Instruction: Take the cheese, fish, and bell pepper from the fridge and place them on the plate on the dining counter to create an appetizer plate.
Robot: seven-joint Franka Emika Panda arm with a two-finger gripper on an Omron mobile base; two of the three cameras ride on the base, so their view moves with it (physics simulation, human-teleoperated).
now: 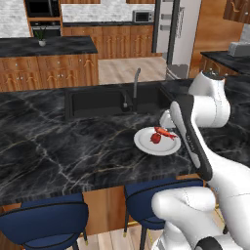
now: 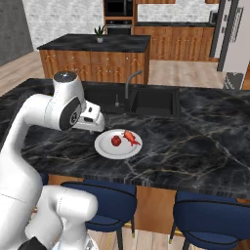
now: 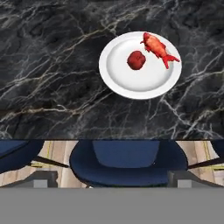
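Plate [image 3: 140,78], round and white, sits flat on the dining counter [image 3: 52,65], near the counter's front edge and in front of the dark sink [image 1: 97,102]. Two of the foods lie on it: the bell pepper [image 3: 136,60], a small lumpy dark red ball, rests near the plate's middle, and the fish [image 3: 158,49], slender and red-orange, lies just beside the pepper at the rim, its tail reaching over the edge. The two look close but apart. The gripper [image 3: 113,181] hangs above the counter's front edge, well back from the plate, with its fingers [image 3: 43,178] spread wide and nothing between them. Blue stools [image 3: 127,162] stand below the counter edge.
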